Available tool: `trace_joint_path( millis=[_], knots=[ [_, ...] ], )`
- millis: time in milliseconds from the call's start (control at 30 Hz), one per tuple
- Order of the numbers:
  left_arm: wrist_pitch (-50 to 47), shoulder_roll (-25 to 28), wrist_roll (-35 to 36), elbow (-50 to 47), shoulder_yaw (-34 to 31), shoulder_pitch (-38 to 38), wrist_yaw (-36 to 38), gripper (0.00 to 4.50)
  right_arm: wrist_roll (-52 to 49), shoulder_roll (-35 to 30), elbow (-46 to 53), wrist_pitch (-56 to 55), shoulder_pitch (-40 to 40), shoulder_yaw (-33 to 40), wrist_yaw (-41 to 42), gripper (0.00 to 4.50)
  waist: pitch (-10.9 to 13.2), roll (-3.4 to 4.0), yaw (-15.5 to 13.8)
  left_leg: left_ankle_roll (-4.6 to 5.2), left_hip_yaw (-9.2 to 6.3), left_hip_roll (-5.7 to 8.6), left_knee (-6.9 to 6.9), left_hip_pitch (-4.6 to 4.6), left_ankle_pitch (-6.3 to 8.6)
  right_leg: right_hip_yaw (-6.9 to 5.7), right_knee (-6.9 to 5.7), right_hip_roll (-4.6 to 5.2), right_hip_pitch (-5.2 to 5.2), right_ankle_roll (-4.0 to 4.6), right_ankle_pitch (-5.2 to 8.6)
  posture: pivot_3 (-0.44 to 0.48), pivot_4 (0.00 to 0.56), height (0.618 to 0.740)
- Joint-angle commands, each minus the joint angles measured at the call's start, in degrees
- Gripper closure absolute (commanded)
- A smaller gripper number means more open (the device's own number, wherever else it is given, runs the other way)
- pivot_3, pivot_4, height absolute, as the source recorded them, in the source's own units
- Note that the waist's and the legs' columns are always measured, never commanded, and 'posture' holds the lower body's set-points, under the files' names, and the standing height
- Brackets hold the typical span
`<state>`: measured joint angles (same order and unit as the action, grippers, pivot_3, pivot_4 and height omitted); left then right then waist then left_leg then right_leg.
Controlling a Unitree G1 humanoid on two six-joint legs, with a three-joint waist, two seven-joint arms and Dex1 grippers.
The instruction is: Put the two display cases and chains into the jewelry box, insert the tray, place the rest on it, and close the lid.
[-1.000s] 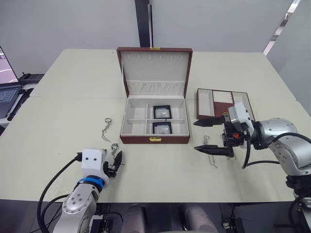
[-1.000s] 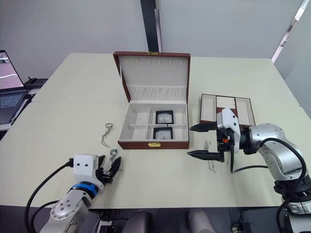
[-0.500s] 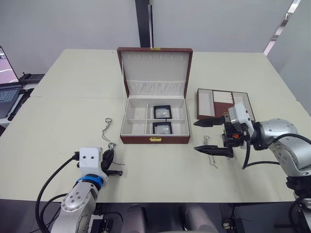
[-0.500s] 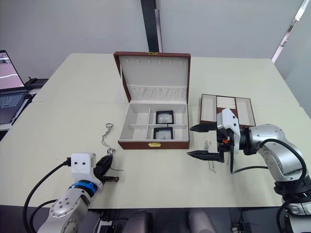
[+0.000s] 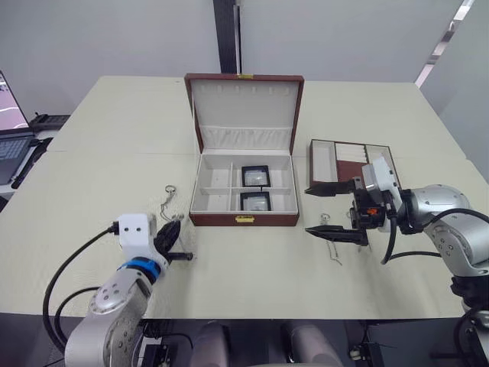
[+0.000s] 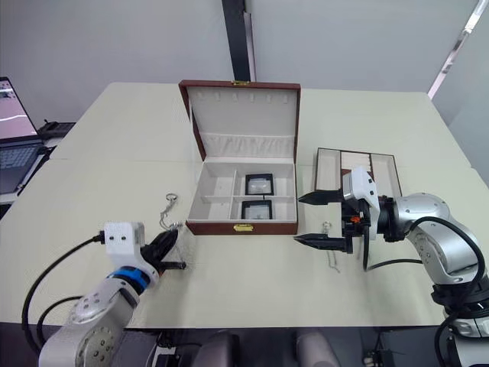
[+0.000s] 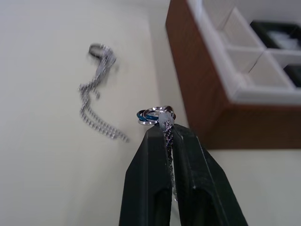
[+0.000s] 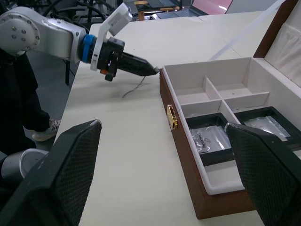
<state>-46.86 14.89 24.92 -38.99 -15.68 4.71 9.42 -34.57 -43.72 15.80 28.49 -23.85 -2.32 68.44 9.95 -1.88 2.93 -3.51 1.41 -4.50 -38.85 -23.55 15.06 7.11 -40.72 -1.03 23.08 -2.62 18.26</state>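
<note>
The jewelry box (image 5: pixel 243 188) stands open on the cream worktop (image 5: pixel 99 176), its lid (image 5: pixel 244 112) raised upright at the rear and its gold clasp facing forward. Two display cases (image 5: pixel 255 176) lie inside the box, one behind the other in the right-hand compartments; the left-hand compartments hold nothing visible. The tray (image 5: pixel 353 162) rests on the worktop just to the right of the box, apart from it. The left pincer (image 7: pixel 167 127) is clenched on a chain (image 7: pixel 168 139), with the chain's ring with the teal bit (image 7: pixel 153 114) showing just past the fingertips; this pincer sits near the front left corner of the box. A second chain (image 5: pixel 166 201) lies loose on the worktop to the left of the box, ring end away from the robot. The right pincer (image 5: pixel 325 209) is released, jaws spread wide, positioned between the box and the tray at their front. A longer chain (image 5: pixel 330 241) lies on the worktop beside its lower finger. A laptop (image 5: pixel 9 138) occupies the far left edge
</note>
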Motion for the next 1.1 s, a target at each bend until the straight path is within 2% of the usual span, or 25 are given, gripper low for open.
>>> trace_joint_path(
  millis=[33, 300, 600, 767, 1100],
  knots=[
    [-3.8, 0.6, 3.3, -4.5, -1.2, -3.0, -1.3, 4.46, -0.2, 0.0, 1.2, -0.3, -1.5, 1.2, -0.4, 0.0, 0.0, 0.0, 0.1, 0.0, 0.01, 0.0, 0.0, 0.0, 0.0, 0.01, 0.01, 0.0, 0.0, 0.0, 0.0, 0.0, 0.15, 0.74],
    [-8.4, 1.3, 7.7, -6.2, -2.6, -8.9, -3.2, 4.46, -0.1, 0.1, 0.8, -0.5, -2.0, 1.4, -1.2, 0.0, 0.0, -0.02, 0.0, 0.0, -0.03, 0.0, 0.0, 0.0, 0.0, 0.0, 0.01, -0.01, 0.0, 0.0, 0.0, 0.0, 0.15, 0.74],
    [-10.0, 2.5, 9.0, -1.0, -1.6, -19.7, -4.3, 4.46, 0.2, 0.8, -0.1, -0.8, -3.5, 2.0, -3.7, 0.0, 0.0, -0.05, 0.0, -0.01, -0.03, 0.0, 0.0, -0.01, -0.01, 0.0, 0.04, -0.01, 0.0, 0.0, 0.0, 0.0, 0.15, 0.74],
    [-7.8, 3.0, 7.7, 2.2, 0.2, -20.3, -3.1, 4.46, 0.2, 1.0, 0.0, -0.5, -3.5, 2.2, -4.8, 0.0, 0.0, -0.06, 0.0, -0.01, -0.04, 0.0, 0.0, -0.02, -0.01, 0.0, 0.04, -0.01, 0.01, 0.0, 0.0, 0.0, 0.15, 0.74],
    [1.2, 3.4, 2.5, 15.2, 5.4, -25.1, 1.3, 4.46, -0.8, 1.5, 0.7, 1.9, -3.8, 3.5, -8.6, 0.0, 0.0, -0.06, -0.2, -0.01, -0.05, 0.01, 0.01, -0.06, -0.01, -0.03, 0.08, -0.01, 0.02, 0.0, 0.0, 0.0, 0.15, 0.74]
  ],
)
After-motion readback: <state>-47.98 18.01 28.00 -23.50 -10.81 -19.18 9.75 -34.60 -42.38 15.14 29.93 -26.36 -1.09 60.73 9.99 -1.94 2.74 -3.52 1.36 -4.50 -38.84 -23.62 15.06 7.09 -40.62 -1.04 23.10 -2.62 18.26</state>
